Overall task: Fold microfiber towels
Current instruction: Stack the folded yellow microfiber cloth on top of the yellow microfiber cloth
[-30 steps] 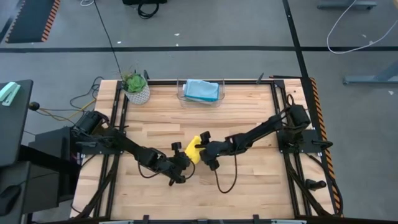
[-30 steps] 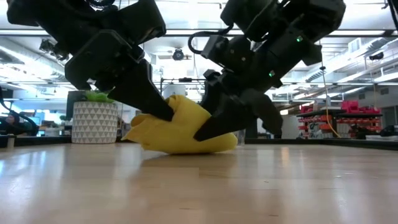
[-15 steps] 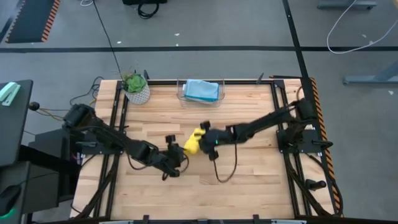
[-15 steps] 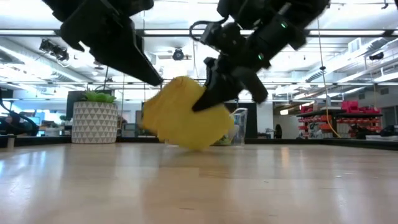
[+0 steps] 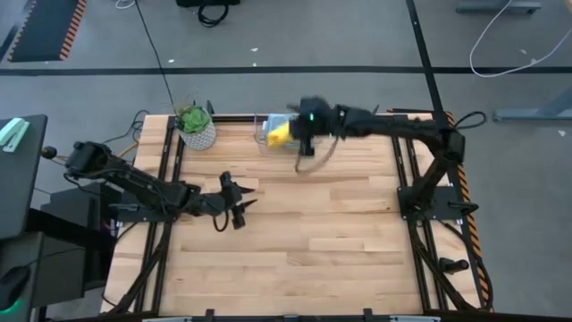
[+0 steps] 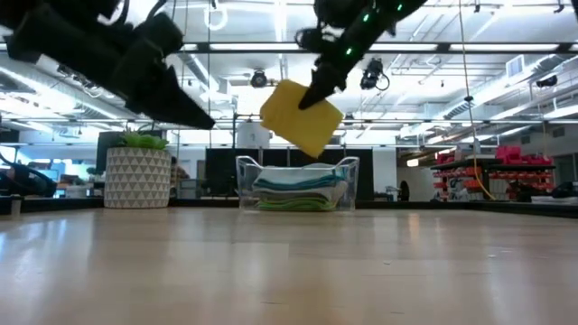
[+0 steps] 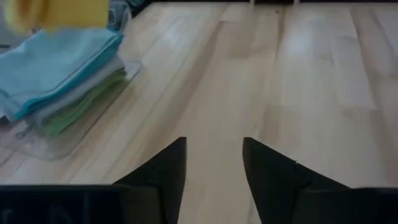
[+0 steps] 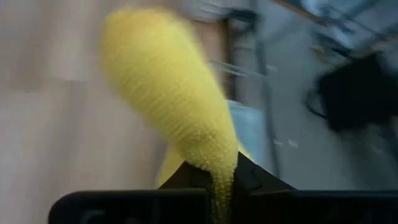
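Note:
The yellow towel (image 6: pixel 301 117) hangs in the air above the clear bin (image 6: pixel 296 185) at the table's far edge, with my right gripper (image 6: pixel 318 92) shut on it. In the high view the yellow towel (image 5: pixel 279 134) covers part of the bin (image 5: pixel 308 141). Light blue, grey and green folded towels (image 7: pixel 62 74) lie stacked in the bin. My left gripper (image 5: pixel 241 204) hovers open over the table's left middle with nothing between its fingers (image 7: pixel 177 168). My right gripper pinches the yellow towel's upper edge (image 8: pixel 219 163) between its two fingers, slanting down from above. The towel is a thin, flat cloth. It hangs tilted below the fingers, lifted clear of both table and bin.
A potted plant (image 5: pixel 195 125) in a white patterned pot stands at the far left corner, left of the bin. Bare wooden tabletop (image 5: pixel 340 233) stretches across the middle and near side.
My left gripper has let go of the yellow towel, opened and drawn back toward the table's left edge. My right gripper has taken hold of the towel, lifted it clear of the table's middle and carried it up toward the far edge, over the bin.

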{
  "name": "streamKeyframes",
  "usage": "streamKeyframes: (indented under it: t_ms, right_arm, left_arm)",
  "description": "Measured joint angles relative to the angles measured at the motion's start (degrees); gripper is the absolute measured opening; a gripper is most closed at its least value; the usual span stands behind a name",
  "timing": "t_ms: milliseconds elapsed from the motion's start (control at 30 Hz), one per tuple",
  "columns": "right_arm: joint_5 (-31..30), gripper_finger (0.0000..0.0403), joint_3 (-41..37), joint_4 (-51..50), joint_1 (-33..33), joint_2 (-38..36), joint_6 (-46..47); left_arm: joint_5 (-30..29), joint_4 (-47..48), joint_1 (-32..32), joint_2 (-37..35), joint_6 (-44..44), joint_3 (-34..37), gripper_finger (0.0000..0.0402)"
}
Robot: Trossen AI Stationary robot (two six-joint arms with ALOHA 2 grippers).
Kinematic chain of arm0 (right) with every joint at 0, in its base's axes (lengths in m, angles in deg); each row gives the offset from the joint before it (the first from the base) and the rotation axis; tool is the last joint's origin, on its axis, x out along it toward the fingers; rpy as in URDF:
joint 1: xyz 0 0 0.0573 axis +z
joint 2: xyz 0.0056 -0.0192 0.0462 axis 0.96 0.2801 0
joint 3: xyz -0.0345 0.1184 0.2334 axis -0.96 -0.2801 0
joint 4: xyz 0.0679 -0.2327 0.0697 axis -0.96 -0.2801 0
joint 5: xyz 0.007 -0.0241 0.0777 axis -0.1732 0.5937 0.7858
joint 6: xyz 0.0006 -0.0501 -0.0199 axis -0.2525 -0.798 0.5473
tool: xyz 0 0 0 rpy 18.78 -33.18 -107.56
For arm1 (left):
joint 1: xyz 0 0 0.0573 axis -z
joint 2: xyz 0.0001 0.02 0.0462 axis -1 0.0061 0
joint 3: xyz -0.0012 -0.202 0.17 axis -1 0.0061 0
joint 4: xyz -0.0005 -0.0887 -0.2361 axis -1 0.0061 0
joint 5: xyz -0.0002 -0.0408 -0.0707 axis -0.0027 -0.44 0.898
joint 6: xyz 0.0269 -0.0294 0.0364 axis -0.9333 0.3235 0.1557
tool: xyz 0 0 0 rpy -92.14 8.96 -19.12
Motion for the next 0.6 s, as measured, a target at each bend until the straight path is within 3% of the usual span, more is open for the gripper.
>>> streamKeyframes:
  t_ms: [233,400,600]
  right_arm:
    - [0.2,0.0017,7.9,-5.3,-9.4,4.7,-3.3]
    - [9.5,0.0017,18.2,-17.2,-12.3,10.4,-3.7]
    - [18.4,0.0017,36.2,-34.6,-14.6,21.3,-4.2]
  left_arm:
    - [1.2,-5.9,-3.3,-1.5,-0.1,5.7,0.0142]
    - [4.3,-6.6,-4.6,-1.5,-0.9,6.0,0.0132]
    - [4.3,-7.2,-4.8,-1.5,-1.6,6.0,0.0129]
